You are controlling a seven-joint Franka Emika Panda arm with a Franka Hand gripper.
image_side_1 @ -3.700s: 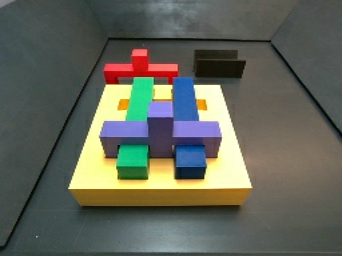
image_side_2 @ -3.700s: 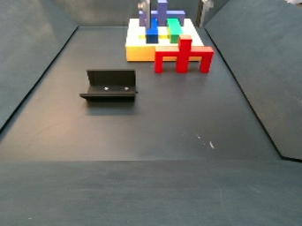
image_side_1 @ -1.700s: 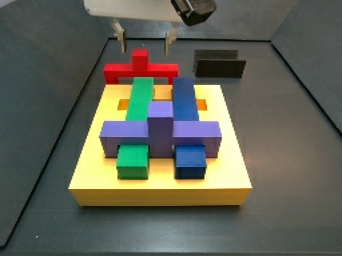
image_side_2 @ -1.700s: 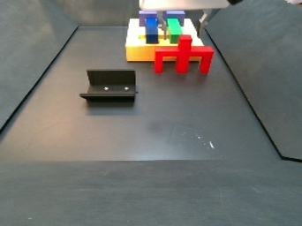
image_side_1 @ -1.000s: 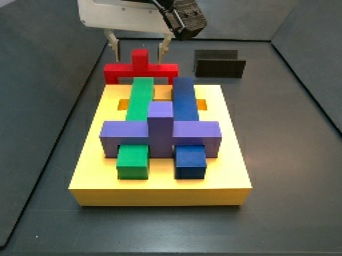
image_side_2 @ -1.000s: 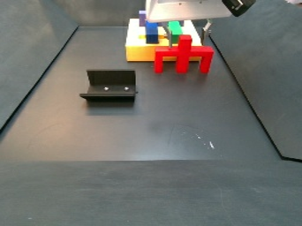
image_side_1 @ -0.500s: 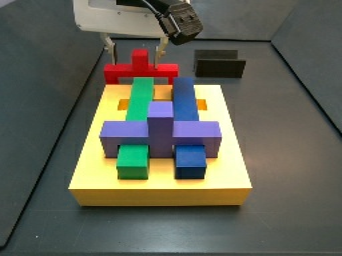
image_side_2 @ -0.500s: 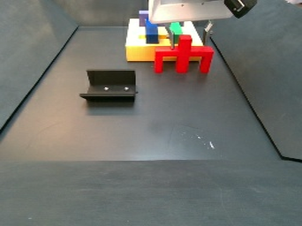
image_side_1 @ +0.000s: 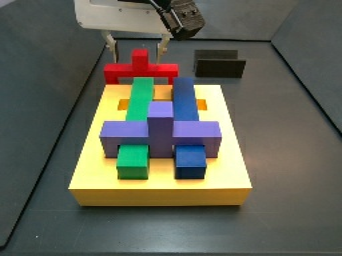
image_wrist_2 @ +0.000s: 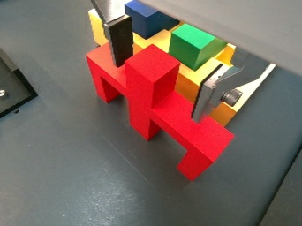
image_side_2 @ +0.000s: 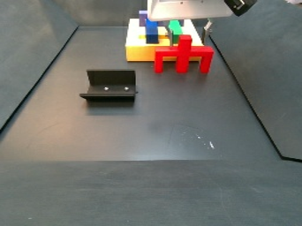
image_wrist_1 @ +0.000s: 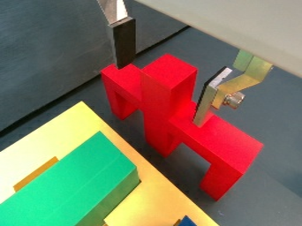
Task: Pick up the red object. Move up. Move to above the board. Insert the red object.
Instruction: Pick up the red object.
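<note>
The red object (image_side_1: 140,69) lies on the dark floor just behind the board's far end; it also shows in a side view (image_side_2: 184,56) and in both wrist views (image_wrist_1: 165,110) (image_wrist_2: 147,97). My gripper (image_side_1: 138,47) is open and lowered over it, also seen in a side view (image_side_2: 179,29). One finger (image_wrist_1: 124,40) stands on each side of the piece's raised bar, with a gap showing. The other finger (image_wrist_2: 210,95) is beside the bar too. The yellow board (image_side_1: 91,172) carries green (image_side_1: 138,100), blue (image_side_1: 185,100) and purple (image_side_1: 160,128) blocks.
The fixture (image_side_1: 221,65) stands on the floor to the right of the red object, and shows well apart from the board in a side view (image_side_2: 109,86). Dark walls enclose the floor on the sides.
The gripper came in from above and lowered until its fingers straddle the red object's bar. In the last half second it hardly moved. The red object has not moved.
</note>
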